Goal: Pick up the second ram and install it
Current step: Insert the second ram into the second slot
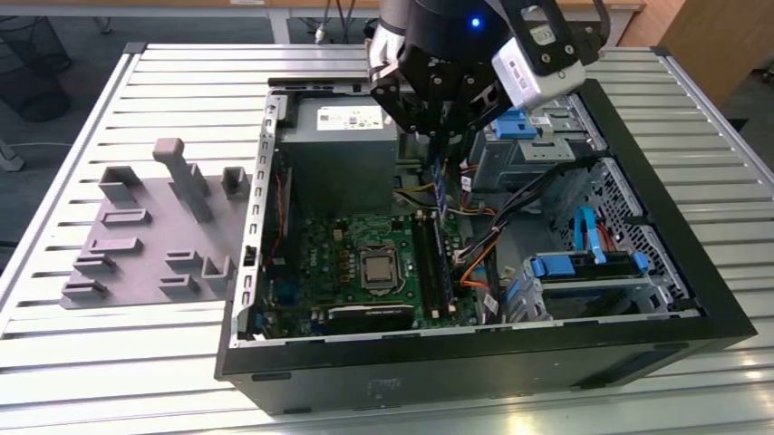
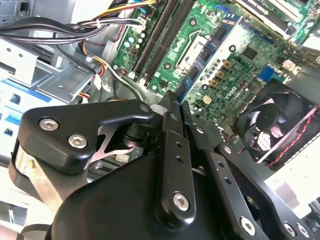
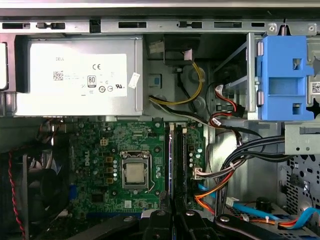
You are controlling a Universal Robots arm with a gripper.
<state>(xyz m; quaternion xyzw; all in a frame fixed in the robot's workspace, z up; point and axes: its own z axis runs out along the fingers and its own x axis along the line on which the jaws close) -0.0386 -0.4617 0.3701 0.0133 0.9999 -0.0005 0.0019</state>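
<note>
Clearly, the gripper (image 1: 445,136) hangs above the open computer case (image 1: 677,299), its black fingers (image 2: 172,150) pressed narrow on the second ram (image 1: 443,186), a thin dark strip held edge-on. In the exterior view the strip's long axis runs from the gripper down toward the motherboard (image 1: 351,263), roughly in line with the long black memory slots (image 1: 427,263) beneath it; whether it touches a slot cannot be told. In the second wrist view the strip's edge (image 2: 169,102) pokes out between the fingertips over the green board. Bundled cables (image 1: 484,231) lie just beside the slots on the exterior view's right, the processor socket (image 3: 136,173) on the other side. A grey holder tray (image 1: 145,231) sits outside the case, on the slatted table (image 1: 72,362).
</note>
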